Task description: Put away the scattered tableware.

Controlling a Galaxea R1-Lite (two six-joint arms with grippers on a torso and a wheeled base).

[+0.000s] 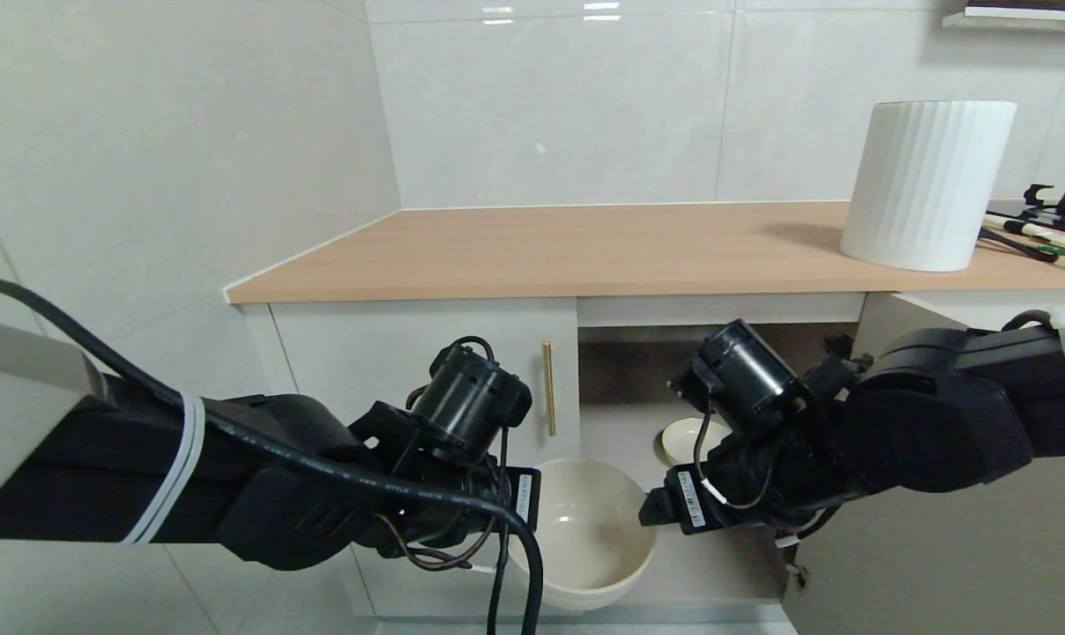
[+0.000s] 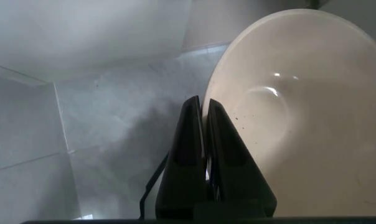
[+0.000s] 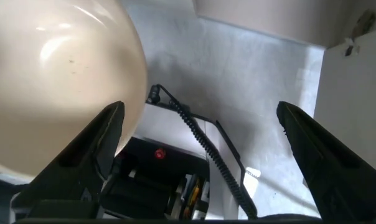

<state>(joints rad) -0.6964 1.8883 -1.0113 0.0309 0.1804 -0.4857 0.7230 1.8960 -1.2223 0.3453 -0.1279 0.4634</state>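
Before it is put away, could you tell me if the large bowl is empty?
Empty: the large bowl is bare inside, save tiny specks.

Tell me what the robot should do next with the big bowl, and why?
Probably close the right tool on the bowl's rim, then open the left, so the right can put the bowl into the open cabinet, next to the small dish already inside. The left tool is shut on the bowl's rim, the bowl hangs just outside the opening, and the right tool is open beside it.

Open cabinet bay (image 1: 616,422); small dish (image 1: 684,438) at back, bowl (image 1: 590,529) before it.
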